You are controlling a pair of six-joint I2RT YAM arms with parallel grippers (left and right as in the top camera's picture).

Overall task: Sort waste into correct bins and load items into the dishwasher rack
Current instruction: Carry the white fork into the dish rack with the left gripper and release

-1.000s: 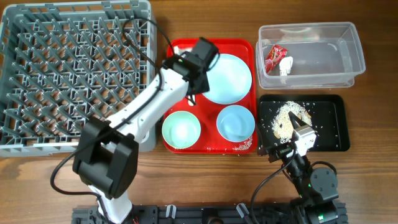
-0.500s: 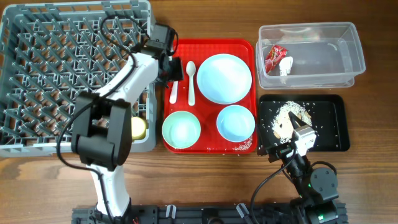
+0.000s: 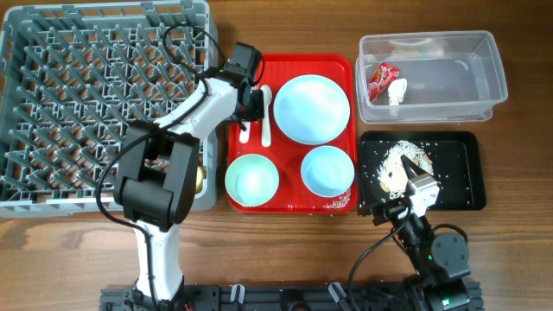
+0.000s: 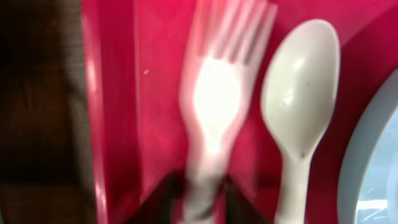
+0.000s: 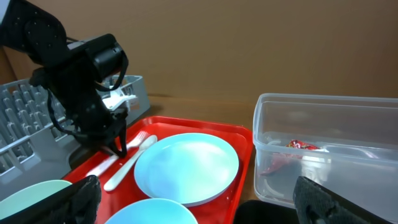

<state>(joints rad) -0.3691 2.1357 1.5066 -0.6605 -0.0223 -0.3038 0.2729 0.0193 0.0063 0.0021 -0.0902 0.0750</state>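
Note:
My left gripper [image 3: 251,112] is down on the red serving tray [image 3: 344,66], its fingers closing around the handle of the white fork [image 3: 244,130], which is blurred in the left wrist view [image 4: 217,93]. The white spoon [image 3: 265,117] lies beside it, and the pale blue plate [image 3: 311,108] is to the right. Two bowls [image 3: 251,179] [image 3: 327,169] sit at the tray's front. The yellow cup [image 3: 197,178] is in the grey rack [image 3: 86,104], partly behind the arm. My right gripper [image 5: 205,205] is open and empty, held up over the black tray [image 3: 458,177].
The clear tub [image 3: 497,78] holds the red-and-white wrapper [image 3: 381,79] and the white scrap [image 3: 397,91]. Rice crumbs [image 3: 399,160] lie in the black tray. The left arm stretches across the rack's right edge.
The left gripper went from the plate over to the rack's right edge, then back onto the tray's left side, where it is now closing on the fork. The right arm has not moved.

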